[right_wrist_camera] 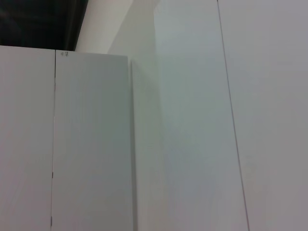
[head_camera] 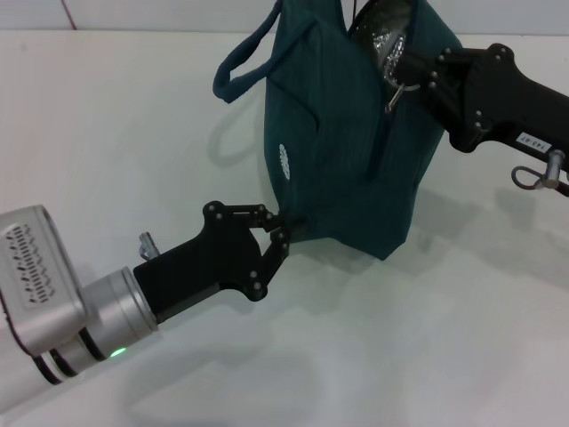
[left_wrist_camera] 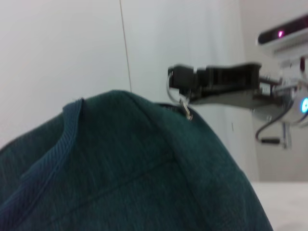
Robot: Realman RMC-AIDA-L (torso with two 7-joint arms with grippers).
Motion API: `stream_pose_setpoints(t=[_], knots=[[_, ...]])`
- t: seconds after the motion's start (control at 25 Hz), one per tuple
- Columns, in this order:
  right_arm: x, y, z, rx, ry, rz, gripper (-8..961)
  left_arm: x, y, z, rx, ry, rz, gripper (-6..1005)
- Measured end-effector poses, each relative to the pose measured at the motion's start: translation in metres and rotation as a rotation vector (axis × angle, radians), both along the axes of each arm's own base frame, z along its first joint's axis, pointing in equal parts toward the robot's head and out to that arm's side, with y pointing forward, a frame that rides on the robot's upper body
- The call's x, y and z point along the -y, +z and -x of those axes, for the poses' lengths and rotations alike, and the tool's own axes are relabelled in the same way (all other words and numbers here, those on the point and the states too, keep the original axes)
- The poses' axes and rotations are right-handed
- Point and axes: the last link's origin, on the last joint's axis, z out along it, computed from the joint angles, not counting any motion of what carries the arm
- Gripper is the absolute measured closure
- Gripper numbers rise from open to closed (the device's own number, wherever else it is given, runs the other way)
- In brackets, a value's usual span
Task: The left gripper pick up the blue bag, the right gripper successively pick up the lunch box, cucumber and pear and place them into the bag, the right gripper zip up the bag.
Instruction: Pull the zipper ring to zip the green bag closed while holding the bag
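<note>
Zip stage: blue bag [head_camera: 356,133] upright on the white table [head_camera: 133,133], both grippers on it.

I see the left gripper [head_camera: 286,238] pinched shut on the bag's lower corner seam. The right gripper [head_camera: 411,73] sits at the top opening, fingers closed on the metal ring pull [head_camera: 395,94]. Foil lining [head_camera: 387,36] shows there; one loop handle [head_camera: 240,67] hangs left.

Looks like a lab/test cell: bare white table [head_camera: 133,133], plain white wall panels [right_wrist_camera: 192,144], no furnishings.
</note>
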Motion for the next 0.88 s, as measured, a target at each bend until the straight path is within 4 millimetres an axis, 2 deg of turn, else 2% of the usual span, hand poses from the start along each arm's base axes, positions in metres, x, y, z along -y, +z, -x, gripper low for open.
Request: stream_pose_setpoints(t=[0.56,0.88], knots=[[0.001,-0.001,0.002,-0.004,0.011,-0.001,932,0.002,0.014,-0.007,0.139,0.02,0.013,824],[0.001,-0.004,0.005,-0.001,0.018,0.003,931,-0.015,0.026,-0.017,0.247,0.064,0.041,455]])
